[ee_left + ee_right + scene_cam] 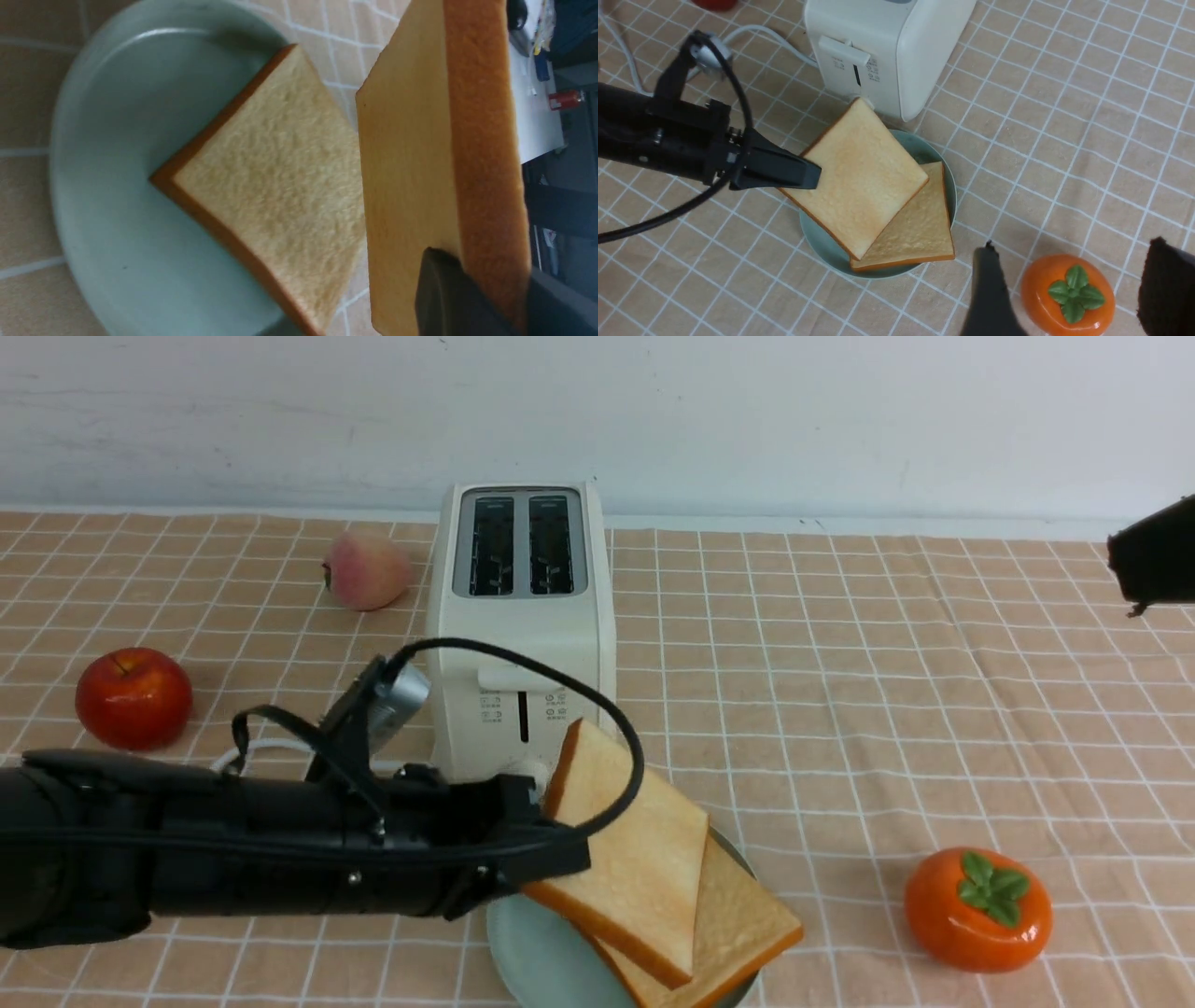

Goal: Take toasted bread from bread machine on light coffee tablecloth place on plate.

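Note:
The cream bread machine (pixel 518 625) stands on the checked tablecloth (pixel 840 709) with both slots empty. The teal plate (pixel 527 947) lies just in front of it. One slice of toasted bread (pixel 742 933) lies flat on the plate. My left gripper (pixel 569 859) is shut on the second slice (pixel 635 859) and holds it tilted over the plate, above the first slice. In the left wrist view the gripper (pixel 486 280) pinches the held slice (pixel 406 163) by its crust edge. My right gripper (pixel 1073 249) is open and empty, high at the right (pixel 1153 565).
A red apple (pixel 133 697) and a peach (pixel 367 569) lie left of the bread machine. An orange persimmon (pixel 977 908) sits right of the plate, under my right gripper. A white cord (pixel 252 751) runs behind my left arm.

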Available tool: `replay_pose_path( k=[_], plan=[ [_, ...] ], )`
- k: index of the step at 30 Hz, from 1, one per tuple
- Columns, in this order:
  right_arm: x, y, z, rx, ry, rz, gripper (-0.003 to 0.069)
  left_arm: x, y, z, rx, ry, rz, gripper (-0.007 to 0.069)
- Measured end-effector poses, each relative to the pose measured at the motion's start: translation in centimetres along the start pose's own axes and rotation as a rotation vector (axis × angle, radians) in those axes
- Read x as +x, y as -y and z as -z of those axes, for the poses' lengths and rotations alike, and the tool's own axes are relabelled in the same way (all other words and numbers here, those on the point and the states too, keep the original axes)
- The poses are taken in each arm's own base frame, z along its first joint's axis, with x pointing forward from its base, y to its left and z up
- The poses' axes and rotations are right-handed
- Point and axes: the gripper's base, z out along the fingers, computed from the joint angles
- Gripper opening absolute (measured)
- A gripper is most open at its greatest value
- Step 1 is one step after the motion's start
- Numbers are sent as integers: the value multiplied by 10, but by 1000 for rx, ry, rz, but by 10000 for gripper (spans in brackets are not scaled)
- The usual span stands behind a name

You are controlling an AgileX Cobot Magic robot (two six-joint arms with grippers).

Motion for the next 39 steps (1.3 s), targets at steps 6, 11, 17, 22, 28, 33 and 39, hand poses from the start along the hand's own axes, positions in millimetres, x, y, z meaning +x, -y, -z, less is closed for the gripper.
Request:
replay_pose_path(
  k=[6, 11, 17, 22, 28, 33, 39],
  plan=[
    [0, -1, 0, -10, 1, -4, 421, 5, -17, -20, 5, -88, 66, 75],
    [0, -1, 0, -10, 1, -4, 421, 2, -15, -24, 33, -106, 61, 118],
    [0, -1, 0, -10, -2, -4, 421, -5, -22, -24, -62, -38, 50, 328],
    [1, 0, 0, -1, -8, 0, 421, -13, -24, -13, -135, 20, -14, 584],
    [4, 1, 0, 16, -47, 6, 421, -40, -31, 36, -218, 169, -48, 659],
    [5, 2, 0, 23, -50, 9, 421, -55, -23, 87, -274, 231, -41, 594],
    [3, 8, 0, 87, -38, 21, 391, -43, 13, 136, -403, 182, -137, 383]
  ],
)
